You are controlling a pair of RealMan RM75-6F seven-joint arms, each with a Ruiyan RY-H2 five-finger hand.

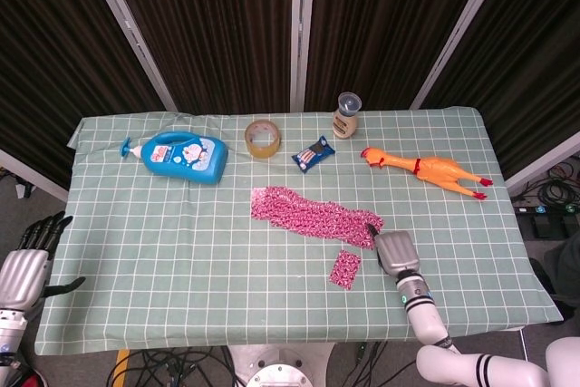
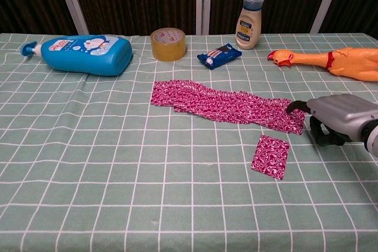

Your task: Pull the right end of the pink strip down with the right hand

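pink strip (image 2: pixel 227 107) lies slantwise at mid-table, its right end lower than its left. right hand (image 2: pixel 336 119) sits at that right end, one dark fingertip (image 2: pixel 290 109) touching the strip's end cards (whether it pinches the cards, i cannot tell). small pink patch (image 2: pixel 270 156) lies just below the end. left hand (image 1: pixel 27 260) hangs off the table's left edge, fingers spread, holding nothing.

Left of the tape roll (image 2: pixel 168 43): blue bottle (image 2: pixel 82 54). Right of it: blue snack packet (image 2: pixel 219 55), dressing bottle (image 2: pixel 250 19), rubber chicken (image 2: pixel 331 62).
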